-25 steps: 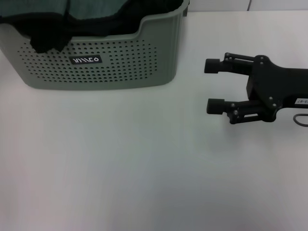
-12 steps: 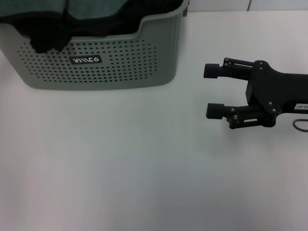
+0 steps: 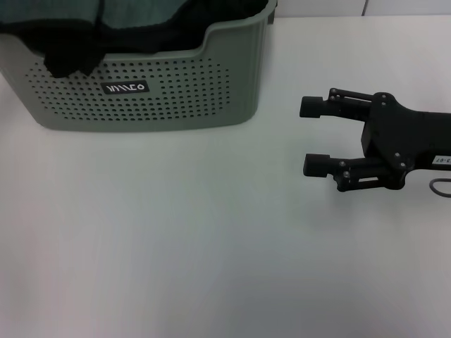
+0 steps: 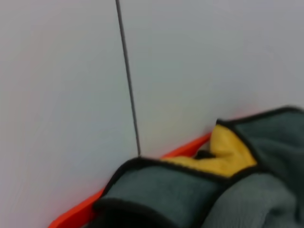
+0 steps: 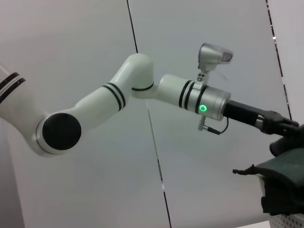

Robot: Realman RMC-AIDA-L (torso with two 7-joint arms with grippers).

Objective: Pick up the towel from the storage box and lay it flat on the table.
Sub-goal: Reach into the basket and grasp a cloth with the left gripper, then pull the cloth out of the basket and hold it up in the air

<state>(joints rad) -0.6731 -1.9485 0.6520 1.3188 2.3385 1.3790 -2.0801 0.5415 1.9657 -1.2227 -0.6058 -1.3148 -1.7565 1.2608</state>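
The towel (image 3: 137, 14), dark teal-grey, lies bunched in the storage box (image 3: 176, 95), a pale grey-green basket at the table's (image 3: 176, 246) far left. In the left wrist view the towel (image 4: 166, 190) shows its black hem and a yellow reverse fold (image 4: 228, 152) close up. In the right wrist view my left gripper (image 5: 281, 134) is right over the towel (image 5: 280, 173), above the basket rim (image 5: 290, 221). My right gripper (image 3: 308, 136) is open and empty, low over the table, right of the basket.
An all-black cloth (image 3: 70, 56) hangs over the basket's front rim at the left. A black label (image 3: 125, 88) sits on the basket front. A wall stands behind the table.
My right gripper has shifted slightly toward the table's near side and right, still open. The basket and cloths have not moved in the head view.
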